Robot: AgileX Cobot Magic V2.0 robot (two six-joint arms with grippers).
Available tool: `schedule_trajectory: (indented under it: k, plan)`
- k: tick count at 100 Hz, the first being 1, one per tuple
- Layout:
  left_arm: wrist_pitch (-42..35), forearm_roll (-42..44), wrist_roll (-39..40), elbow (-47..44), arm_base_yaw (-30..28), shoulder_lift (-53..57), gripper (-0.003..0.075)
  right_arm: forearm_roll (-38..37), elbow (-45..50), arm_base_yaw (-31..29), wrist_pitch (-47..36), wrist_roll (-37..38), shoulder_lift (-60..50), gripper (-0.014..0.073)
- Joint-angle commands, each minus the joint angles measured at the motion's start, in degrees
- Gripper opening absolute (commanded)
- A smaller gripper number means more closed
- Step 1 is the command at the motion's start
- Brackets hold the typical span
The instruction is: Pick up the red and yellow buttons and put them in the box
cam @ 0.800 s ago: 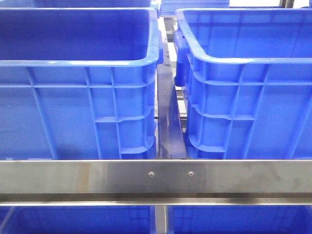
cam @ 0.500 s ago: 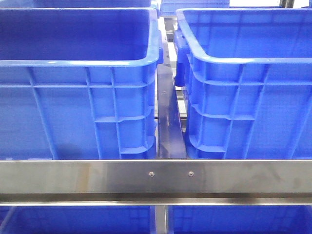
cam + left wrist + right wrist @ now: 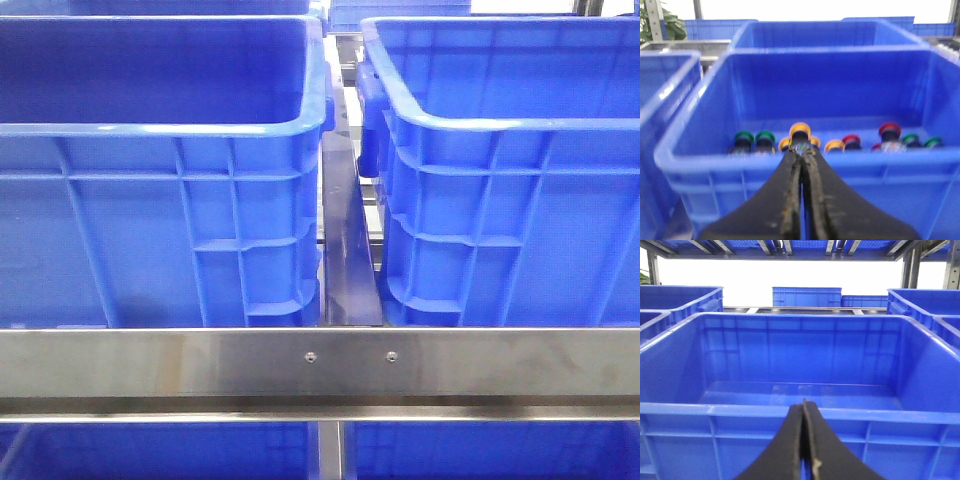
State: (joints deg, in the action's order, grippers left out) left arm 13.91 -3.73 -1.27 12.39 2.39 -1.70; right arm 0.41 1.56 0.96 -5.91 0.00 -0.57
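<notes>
Nearest, both the left gripper (image 3: 801,150) and the right gripper (image 3: 803,405) are seen pressed together, empty. Beyond, red buttons (image 3: 851,142) and yellow buttons (image 3: 800,131) are stood in the crate (image 3: 790,160). They are judged light, rigid, smooth; the cap is best pinched.

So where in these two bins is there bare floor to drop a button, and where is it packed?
The bin ahead of the right gripper shows a bare floor wall to wall. The bin ahead of the left gripper is crowded along its near wall with green, yellow and red buttons; its far half looks free.
</notes>
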Motion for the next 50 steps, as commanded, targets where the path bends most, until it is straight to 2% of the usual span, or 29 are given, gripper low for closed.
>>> schedule_trajectory:
  k: [1, 38, 50]
  plan:
    - [0.4, -0.7, 0.7, 7.3, 0.0, -3.9, -0.0019, -0.4, -1.1, -0.4, -4.8, 0.0, -1.5, -0.0068]
    - [17.9, -0.7, 0.6, 32.6, 0.0, -26.4, -0.0019, -0.4, -1.1, -0.4, -4.8, 0.0, -1.5, -0.0068]
    - [21.5, -0.7, 0.6, 39.1, 0.0, -34.4, -0.0019, -0.4, -1.1, -0.4, -4.8, 0.0, -1.5, -0.0068]
